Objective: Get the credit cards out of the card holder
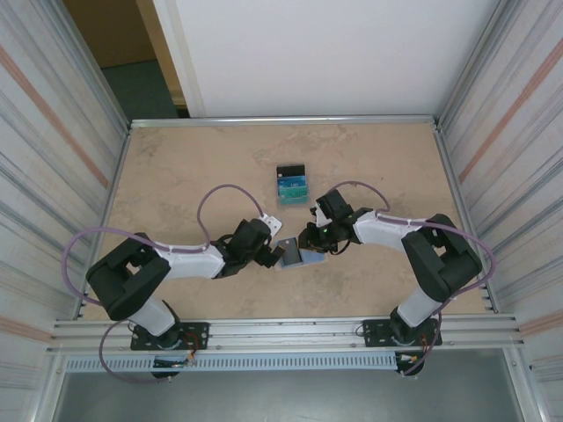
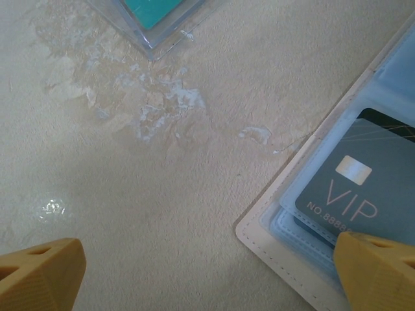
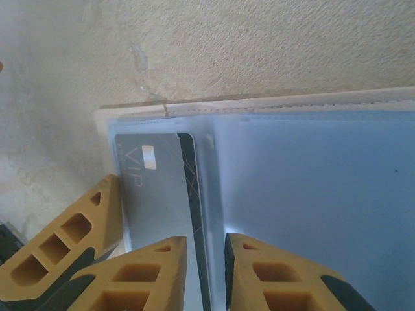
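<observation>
Card [image 2: 369,175] sits sleeved in the open wallet [image 2: 255,232]. Our left tool [image 2: 211,259], spread wide, seemingly pins it. Our right tool [image 3: 206,243] is nearly together; clamped or not, we cannot tell.

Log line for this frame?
holder open on table; VIP card inside; left claw open, finger by card; right claw over holder, grip unclear; card pile beyond
</observation>
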